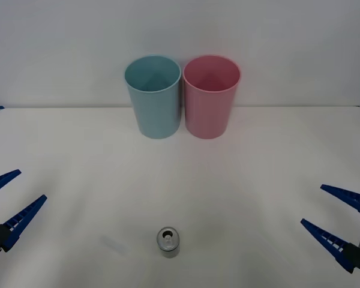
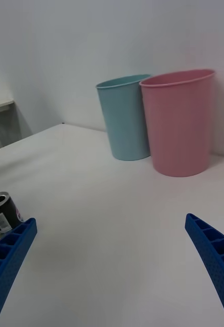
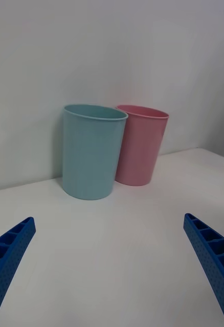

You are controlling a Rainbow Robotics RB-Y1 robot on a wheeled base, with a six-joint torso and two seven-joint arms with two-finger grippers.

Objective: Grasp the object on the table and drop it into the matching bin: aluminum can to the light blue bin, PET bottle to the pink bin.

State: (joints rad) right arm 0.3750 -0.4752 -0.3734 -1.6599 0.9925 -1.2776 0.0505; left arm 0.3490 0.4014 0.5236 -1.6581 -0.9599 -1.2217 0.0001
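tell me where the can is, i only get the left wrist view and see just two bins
Observer: The aluminum can stands upright on the table, near the front edge, about midway between the arms.
Operator: which end effector is closer
Observer: Neither clearly; the left end effector and right end effector both sit open at the table's sides.
Operator: anything inside the light blue bin
Observer: From above, the light blue bin looks empty.

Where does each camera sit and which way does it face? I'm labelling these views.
Front: above the arms, looking down at the table; left gripper, right gripper, aluminum can.
Right wrist: low, facing the bins; own fingers.
Left wrist: low, same facing; own fingers.
Shared: light blue bin, pink bin.
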